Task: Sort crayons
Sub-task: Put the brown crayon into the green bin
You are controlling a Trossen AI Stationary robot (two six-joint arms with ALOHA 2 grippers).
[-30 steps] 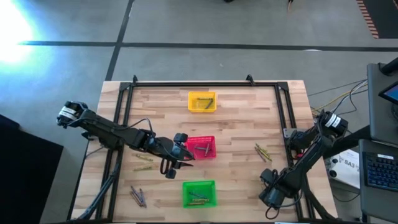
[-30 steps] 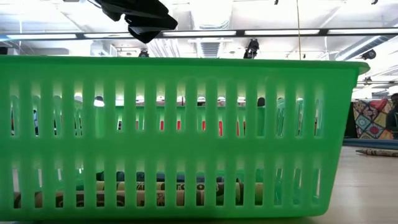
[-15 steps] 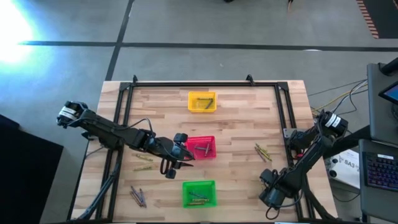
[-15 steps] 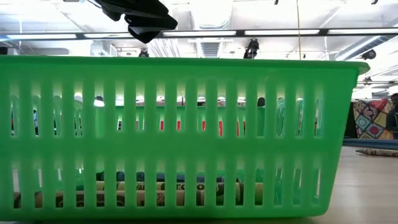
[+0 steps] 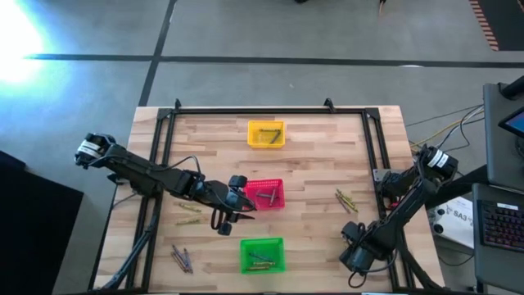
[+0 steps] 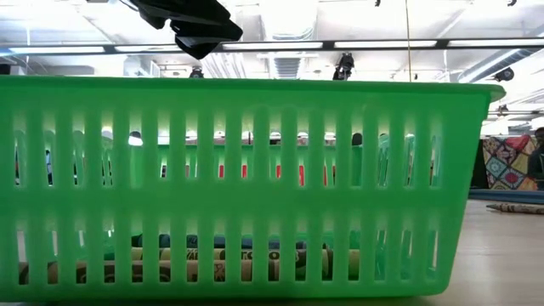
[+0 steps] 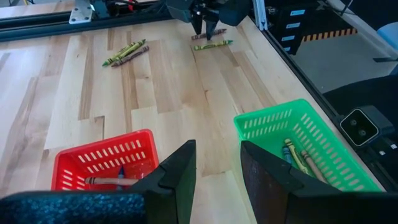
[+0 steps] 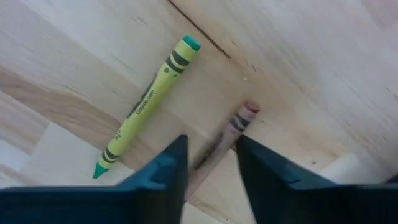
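Note:
My right gripper [image 8: 211, 163] is down at the table near its front right [image 5: 354, 239], open, its fingers standing on either side of a reddish-brown crayon [image 8: 231, 132]; whether they touch it I cannot tell. A yellow-green crayon [image 8: 147, 104] lies beside it on the wood. The left wrist view shows the same gripper [image 7: 204, 23] over these two crayons [image 7: 211, 43]. My left gripper [image 7: 217, 180] is open and empty, above the table between the red basket [image 5: 264, 194] and the green basket [image 5: 262, 254]. It shows at the top of the low view [image 6: 191, 25].
A yellow basket [image 5: 266, 133] stands at the far middle. All three baskets hold crayons. Loose crayons lie at the right [image 5: 346, 199], at the left [image 5: 188, 215] and at the front left [image 5: 182, 258]. The green basket [image 6: 255, 187] fills the low view.

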